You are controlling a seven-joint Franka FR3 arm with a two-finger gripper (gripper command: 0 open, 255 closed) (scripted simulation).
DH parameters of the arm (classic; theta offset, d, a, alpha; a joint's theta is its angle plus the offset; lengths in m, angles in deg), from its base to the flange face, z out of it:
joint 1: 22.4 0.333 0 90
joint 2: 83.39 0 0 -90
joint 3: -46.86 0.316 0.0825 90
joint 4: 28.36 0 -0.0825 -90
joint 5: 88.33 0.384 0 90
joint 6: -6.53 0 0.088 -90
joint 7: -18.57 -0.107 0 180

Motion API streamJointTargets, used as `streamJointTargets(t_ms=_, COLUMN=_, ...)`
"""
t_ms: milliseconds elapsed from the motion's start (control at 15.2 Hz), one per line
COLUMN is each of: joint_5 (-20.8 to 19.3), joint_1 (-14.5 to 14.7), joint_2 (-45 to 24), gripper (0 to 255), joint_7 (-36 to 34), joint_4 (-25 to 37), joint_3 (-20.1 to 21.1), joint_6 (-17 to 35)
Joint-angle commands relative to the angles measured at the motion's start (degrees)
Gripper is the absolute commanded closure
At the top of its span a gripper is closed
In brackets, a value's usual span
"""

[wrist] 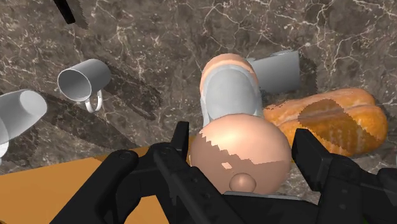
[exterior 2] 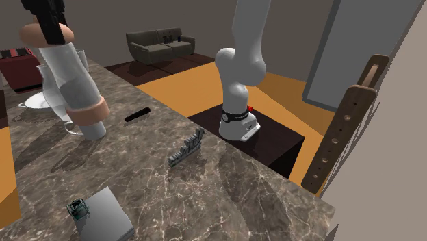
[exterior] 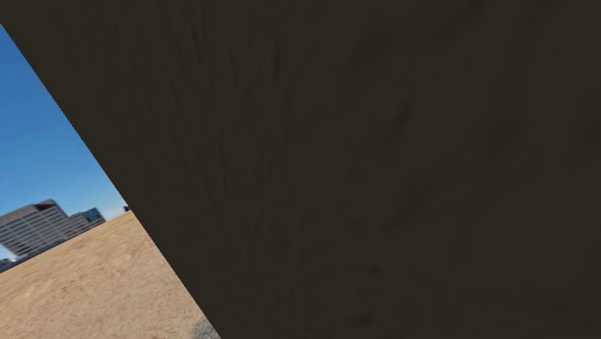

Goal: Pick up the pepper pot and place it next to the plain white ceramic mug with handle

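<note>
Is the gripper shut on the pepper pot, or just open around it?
Shut on it. In the wrist view the gripper has its black fingers pressed against both sides of the tan cap of the pepper pot, with no gap showing.

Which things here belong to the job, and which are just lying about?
Job: pepper pot, clasped by the gripper; white mug with handle.
Lying about: bread loaf, grey cup, pale cup, black stick, grey rack, grey box.
</note>
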Motion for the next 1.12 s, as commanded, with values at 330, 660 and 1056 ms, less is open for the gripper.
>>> streamJointTargets(t_ms=330, joint_5=-1.31, joint_1=-3.55, joint_2=-6.37, gripper=255, joint_7=8.09, joint_4=6.69, joint_3=-4.66, joint_6=-0.42)
streamJointTargets(t_ms=660, joint_5=-1.84, joint_1=-6.10, joint_2=-12.64, gripper=255, joint_7=13.48, joint_4=14.05, joint_3=-7.49, joint_6=-1.56)
streamJointTargets(t_ms=1056, joint_5=-1.96, joint_1=-9.26, joint_2=-22.48, gripper=255, joint_7=19.49, joint_4=26.93, joint_3=-10.21, joint_6=-4.63)
